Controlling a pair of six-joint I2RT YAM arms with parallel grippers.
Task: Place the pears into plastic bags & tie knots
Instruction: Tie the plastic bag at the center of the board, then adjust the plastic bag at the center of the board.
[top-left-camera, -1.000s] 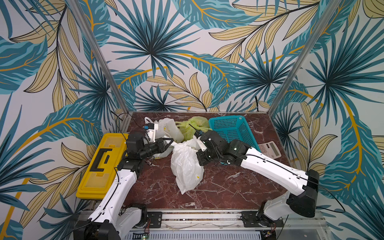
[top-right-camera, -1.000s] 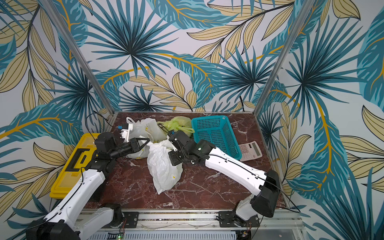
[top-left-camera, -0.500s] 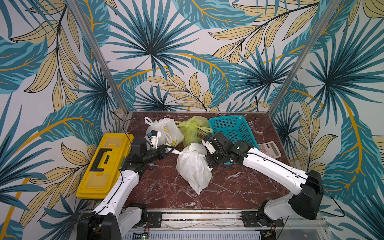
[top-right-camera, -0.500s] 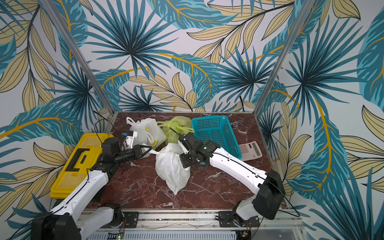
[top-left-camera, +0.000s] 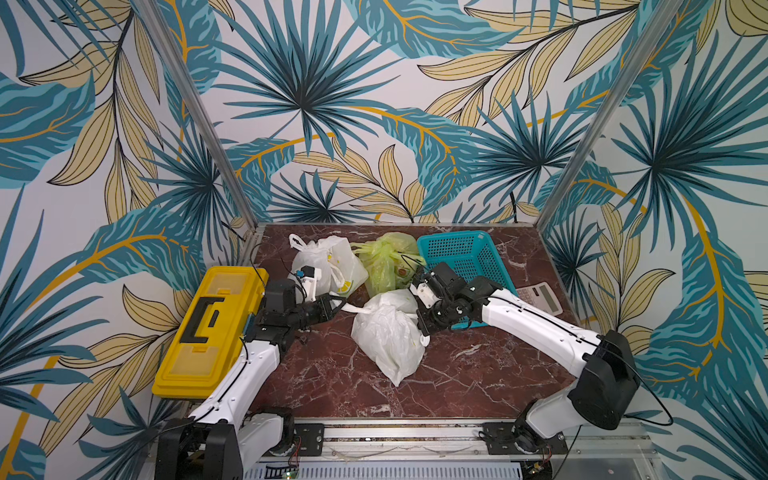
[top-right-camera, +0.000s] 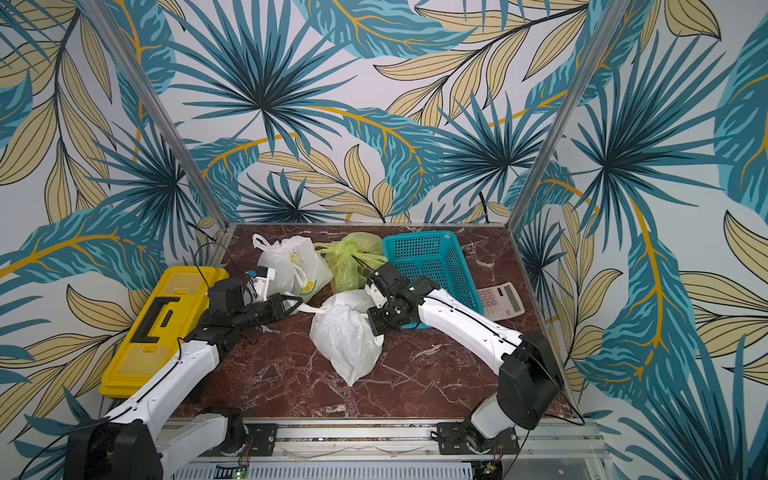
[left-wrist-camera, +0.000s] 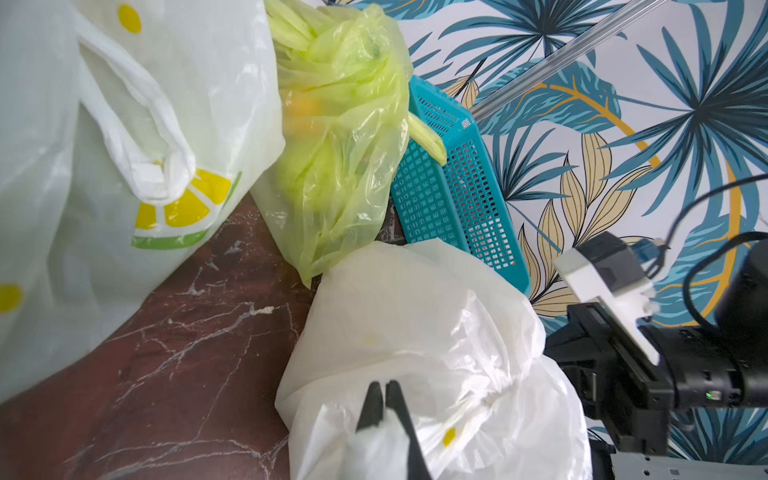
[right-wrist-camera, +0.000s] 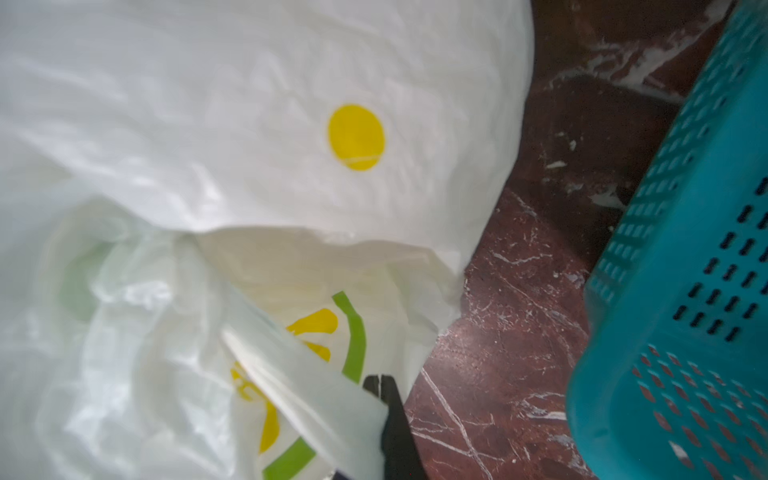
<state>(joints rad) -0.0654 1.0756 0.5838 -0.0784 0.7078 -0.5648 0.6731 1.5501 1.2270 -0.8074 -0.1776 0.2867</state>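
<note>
Bright, even, diffuse light, faint shadows. In both top views frame posts (top-left-camera: 199, 116) (top-right-camera: 160, 116) splay toward 10 and 2 o'clock. Right wrist view: white bag (right-wrist-camera: 249, 124) blurred.

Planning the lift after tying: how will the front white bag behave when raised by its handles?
Probably floppy: the front white bag is thin crinkled film slumped on the table, so it should sag and swing. Likely bottom-heavy, since its body bulges. Its handle looks pulled taut at the left hand, so a jerk might tear it.
</note>
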